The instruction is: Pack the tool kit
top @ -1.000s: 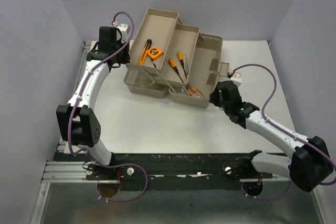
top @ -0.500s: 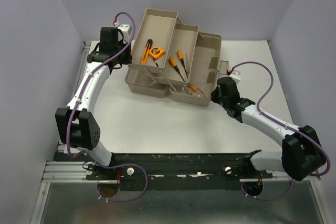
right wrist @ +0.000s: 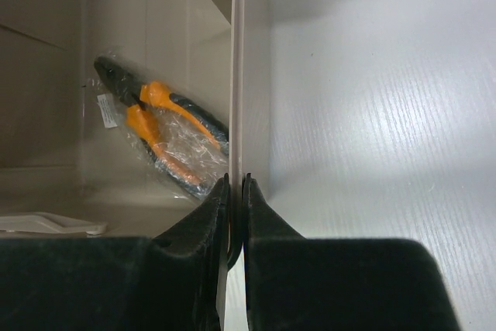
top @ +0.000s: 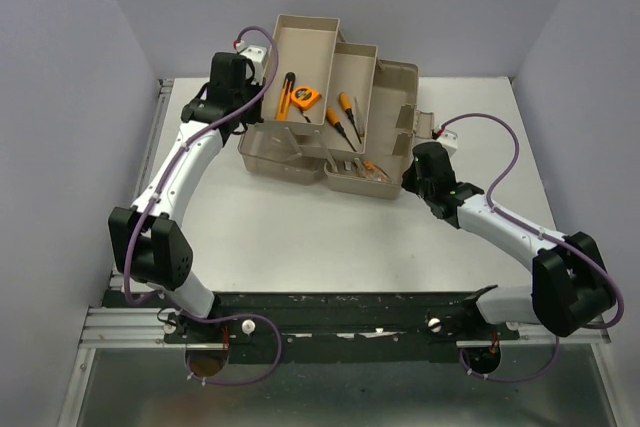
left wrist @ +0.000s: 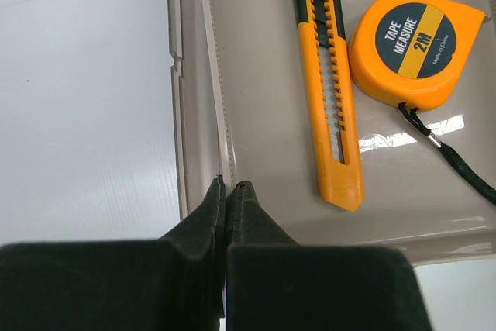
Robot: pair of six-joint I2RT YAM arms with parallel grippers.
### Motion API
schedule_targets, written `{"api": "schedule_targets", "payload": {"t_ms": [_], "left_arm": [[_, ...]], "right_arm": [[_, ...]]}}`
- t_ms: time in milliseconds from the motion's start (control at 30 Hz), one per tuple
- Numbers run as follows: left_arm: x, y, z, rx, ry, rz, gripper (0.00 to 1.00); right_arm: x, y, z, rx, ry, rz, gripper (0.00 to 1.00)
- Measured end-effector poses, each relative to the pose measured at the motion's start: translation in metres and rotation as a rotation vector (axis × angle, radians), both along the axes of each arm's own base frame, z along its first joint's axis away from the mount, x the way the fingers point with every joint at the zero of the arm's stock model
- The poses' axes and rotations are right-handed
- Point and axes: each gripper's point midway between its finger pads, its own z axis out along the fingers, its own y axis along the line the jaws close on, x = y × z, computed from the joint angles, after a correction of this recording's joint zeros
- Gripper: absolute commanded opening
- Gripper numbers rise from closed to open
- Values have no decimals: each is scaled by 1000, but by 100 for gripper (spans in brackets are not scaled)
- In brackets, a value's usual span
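A white table [top: 300,237] between pale lilac walls [top: 60,97].

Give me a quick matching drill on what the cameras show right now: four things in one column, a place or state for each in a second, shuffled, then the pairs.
1. tape measure
2. utility knife
3. pliers
4. right gripper

A. clamped on a thin wall of the toolbox
B. inside clear plastic wrap, down in the toolbox
C. in a tray, black cord trailing from it
D. long and slim, lying alongside the tape measure

Pairs: 1-C, 2-D, 3-B, 4-A
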Motion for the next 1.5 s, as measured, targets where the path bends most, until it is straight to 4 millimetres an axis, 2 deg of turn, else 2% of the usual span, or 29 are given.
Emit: {"api": "schedule_targets", "payload": {"t_ms": [433, 1067, 1500], "left_arm": [[-3, -10, 1, 62, -19, 4, 0], [-4, -15, 2, 123, -42, -34, 0], [2, -19, 3, 67, -30, -107, 0]], "right_arm": [[2, 0, -3, 7, 5, 2, 0], [4, 0, -3, 10, 3, 2, 0], [6, 1, -3, 16, -2, 2, 0]]}}
